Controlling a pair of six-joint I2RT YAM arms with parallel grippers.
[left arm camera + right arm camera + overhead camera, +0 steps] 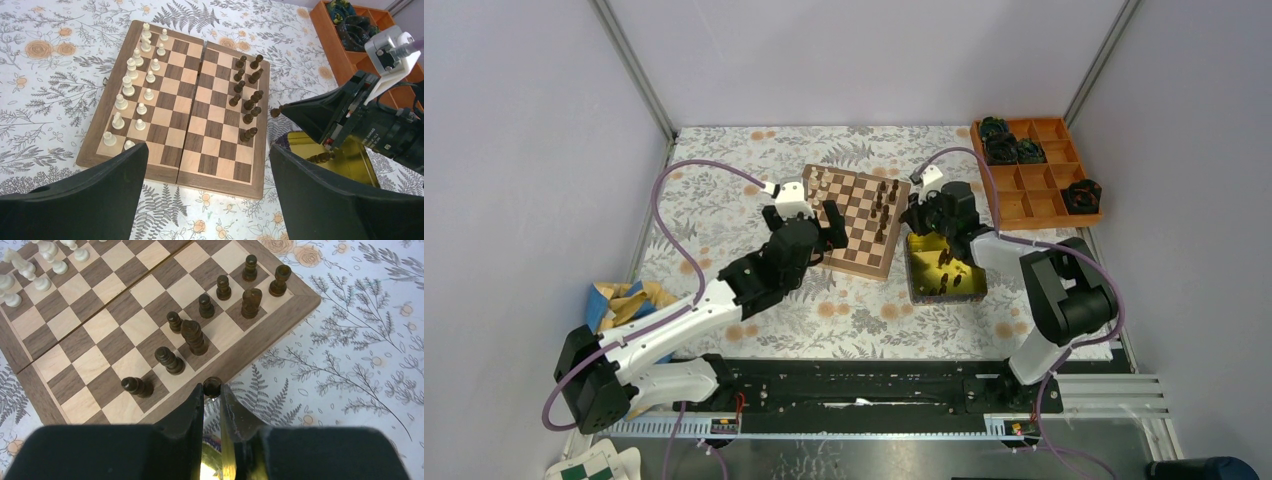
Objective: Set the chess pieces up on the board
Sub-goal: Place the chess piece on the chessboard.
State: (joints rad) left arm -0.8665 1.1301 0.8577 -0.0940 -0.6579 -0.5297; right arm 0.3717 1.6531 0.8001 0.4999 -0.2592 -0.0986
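Observation:
The board (861, 262) lies mid-table. Cream chess pieces (132, 85) fill two rows along its left side, and dark chess pieces (247, 95) stand along its right side. My right gripper (212, 391) is shut on a small dark chess piece (212, 385), held above the board's right border (270, 332). In the left wrist view that piece (275, 111) pokes out of the right gripper (282, 111) just off the board's edge. My left gripper (208, 147) hangs open over the board's near edge (215, 185), holding nothing.
A shiny yellow tin (919, 285) with several dark pieces sits right of the board, under the right arm. An orange compartment tray (1036, 205) with black gear-like lumps stands at the back right. A blue box (596, 300) sits front left. Grey walls enclose the floral mat.

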